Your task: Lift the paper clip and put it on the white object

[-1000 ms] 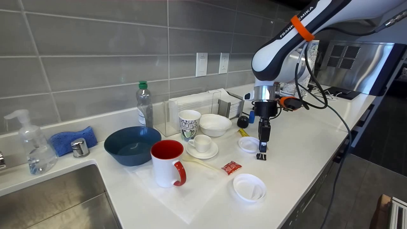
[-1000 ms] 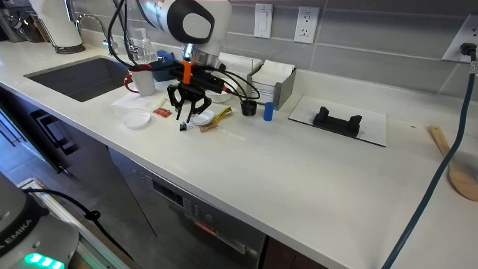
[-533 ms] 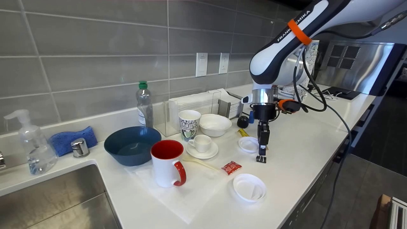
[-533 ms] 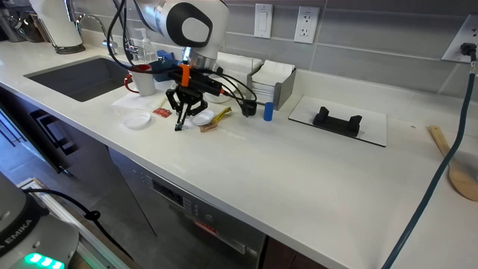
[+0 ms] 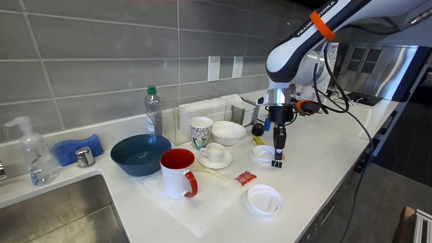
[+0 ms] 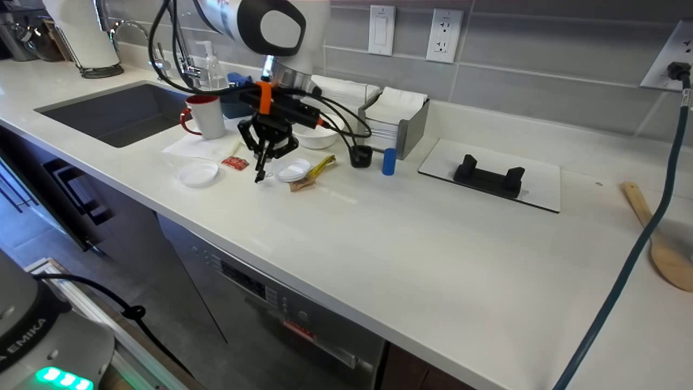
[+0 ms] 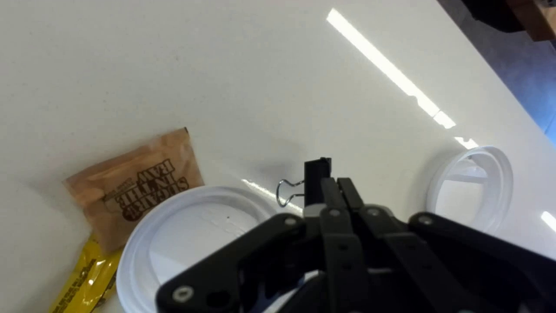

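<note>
I have my gripper (image 7: 337,181) clamped on the binder clip (image 7: 315,182) just above the counter (image 7: 260,78), near the white dish (image 7: 191,243) beside the sugar packet (image 7: 141,182).

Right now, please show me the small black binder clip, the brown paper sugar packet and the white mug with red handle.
Small black binder clip (image 7: 314,182), wrist view: its black body.
Brown paper sugar packet (image 7: 140,186), wrist view: its printed face.
White mug with red handle (image 5: 174,180), in an exterior view: its outer wall.
</note>
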### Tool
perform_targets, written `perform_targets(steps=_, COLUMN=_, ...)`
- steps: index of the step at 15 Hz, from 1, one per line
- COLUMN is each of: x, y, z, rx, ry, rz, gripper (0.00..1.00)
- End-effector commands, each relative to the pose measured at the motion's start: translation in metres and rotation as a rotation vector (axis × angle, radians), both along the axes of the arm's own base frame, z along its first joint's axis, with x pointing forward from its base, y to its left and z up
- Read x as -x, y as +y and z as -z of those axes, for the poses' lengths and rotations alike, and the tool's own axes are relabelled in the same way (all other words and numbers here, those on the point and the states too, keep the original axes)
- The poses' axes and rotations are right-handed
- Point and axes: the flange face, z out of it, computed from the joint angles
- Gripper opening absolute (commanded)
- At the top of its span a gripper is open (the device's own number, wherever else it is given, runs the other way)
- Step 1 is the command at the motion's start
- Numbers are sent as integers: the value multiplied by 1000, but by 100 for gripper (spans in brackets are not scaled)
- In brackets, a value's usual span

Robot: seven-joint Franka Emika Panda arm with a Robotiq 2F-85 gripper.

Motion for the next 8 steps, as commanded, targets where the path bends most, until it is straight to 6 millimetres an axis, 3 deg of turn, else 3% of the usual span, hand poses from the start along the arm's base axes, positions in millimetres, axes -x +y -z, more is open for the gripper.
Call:
perform_targets(steps=1, x=11, y=4, z=-45, rx=38, ry=3, rz=68, gripper=1)
perform_targets(steps=5, x=6, y=-16, z=-89, rx=58, ry=-15, rz=293, gripper=1)
perform_targets(steps=8, x=6, y=-47, z=-102, rx=49, ry=-18, rz=450, gripper=1)
